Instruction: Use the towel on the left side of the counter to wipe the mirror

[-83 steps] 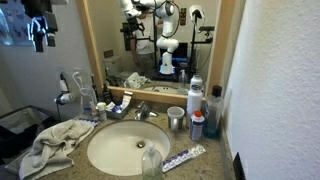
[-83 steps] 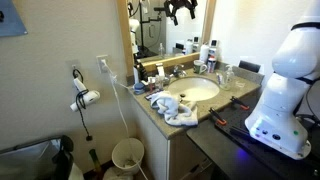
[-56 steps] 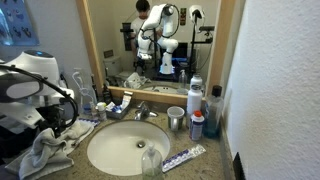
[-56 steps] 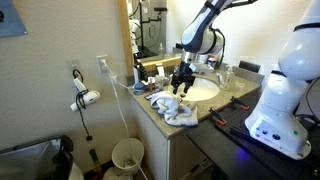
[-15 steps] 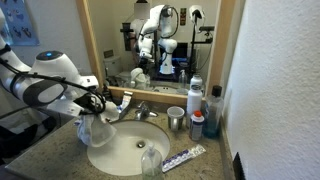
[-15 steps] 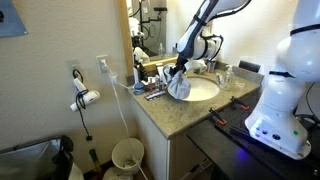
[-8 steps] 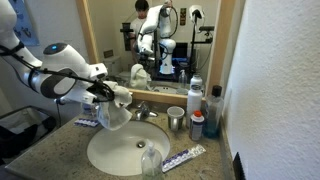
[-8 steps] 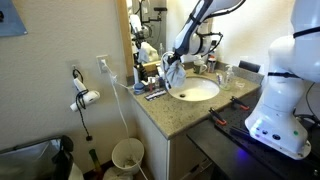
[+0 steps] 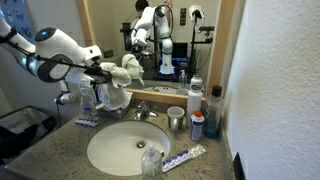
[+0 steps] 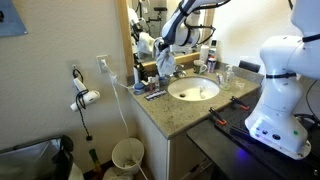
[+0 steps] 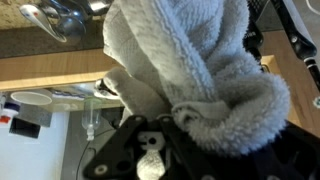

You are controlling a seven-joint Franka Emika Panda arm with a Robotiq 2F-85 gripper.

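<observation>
Over the back of the speckled stone tabletop [image 9: 55,150], your claw [image 9: 106,78] is clamped on the bunched white terry towel [image 9: 122,82]. It holds the towel off the surface, left of the chrome faucet [image 9: 140,109], at the lower left corner of the wood-framed mirror [image 9: 200,45]. You cannot tell whether the towel touches the glass.

**Stuff you just can't make out here**

In the wrist view the towel [image 11: 190,70] fills the upper middle of the frame and runs off the top edge, though the jaws show at the bottom, gripping it. The faucet [image 11: 60,18] up there is blurry and clipped. In an exterior view the gripper [image 9: 112,76] sits mostly behind the cloth, the arm [image 9: 45,55] is cut by the side edge, and the clear bottle [image 9: 150,162] by the bottom edge. Labels on the worktop bottles [image 9: 197,122] are too tiny to read.
</observation>
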